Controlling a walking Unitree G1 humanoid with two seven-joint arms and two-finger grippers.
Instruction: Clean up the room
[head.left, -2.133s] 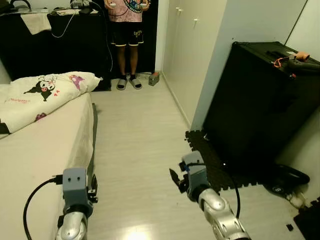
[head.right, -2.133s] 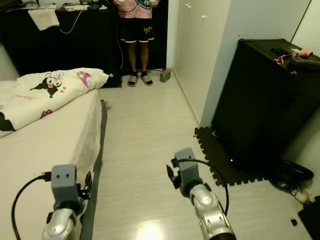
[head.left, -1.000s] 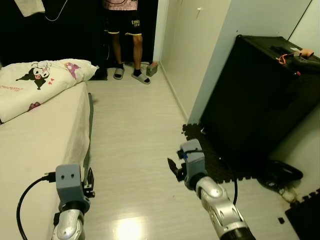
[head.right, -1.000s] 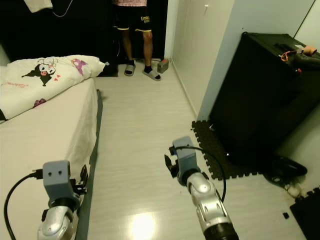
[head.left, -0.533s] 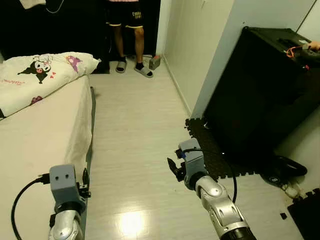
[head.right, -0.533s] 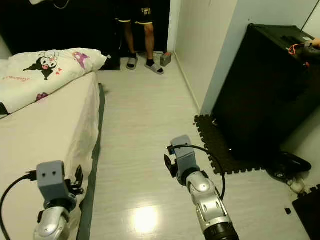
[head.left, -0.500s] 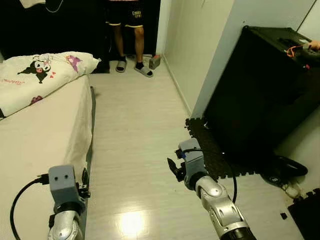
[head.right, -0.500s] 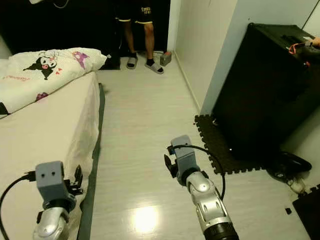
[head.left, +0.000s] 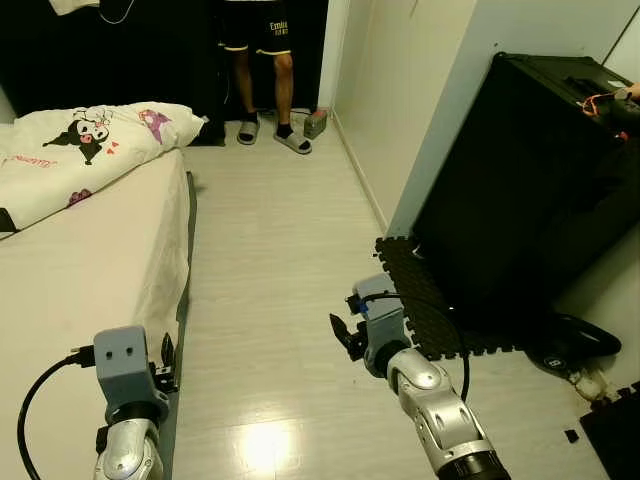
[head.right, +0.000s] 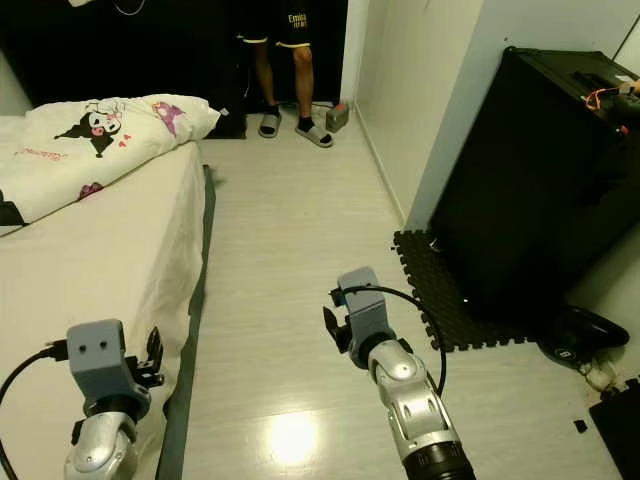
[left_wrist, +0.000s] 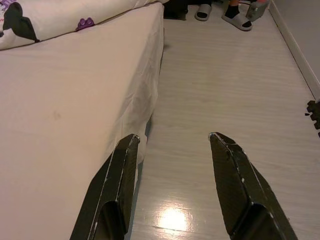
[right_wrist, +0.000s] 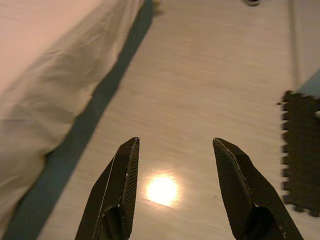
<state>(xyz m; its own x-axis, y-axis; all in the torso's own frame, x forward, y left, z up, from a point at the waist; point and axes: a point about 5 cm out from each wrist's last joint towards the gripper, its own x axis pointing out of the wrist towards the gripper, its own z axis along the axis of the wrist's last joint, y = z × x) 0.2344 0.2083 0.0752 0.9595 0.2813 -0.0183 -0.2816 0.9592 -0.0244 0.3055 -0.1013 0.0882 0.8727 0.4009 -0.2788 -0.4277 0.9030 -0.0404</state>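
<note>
Pale floor (head.left: 270, 260); the person (head.left: 262, 60) is cut off at the waist. Left claw (left_wrist: 172, 142) and right claw (right_wrist: 175, 145) both spread apart, empty. The view has crept forward along the bed (head.left: 80, 290) since earlier.

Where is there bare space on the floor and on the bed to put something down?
The floor is bare between the bed and the foam mat. The near part of the bed is bare too. It is crowded by the pillow, near the person's feet, and beside the black cabinet.
</note>
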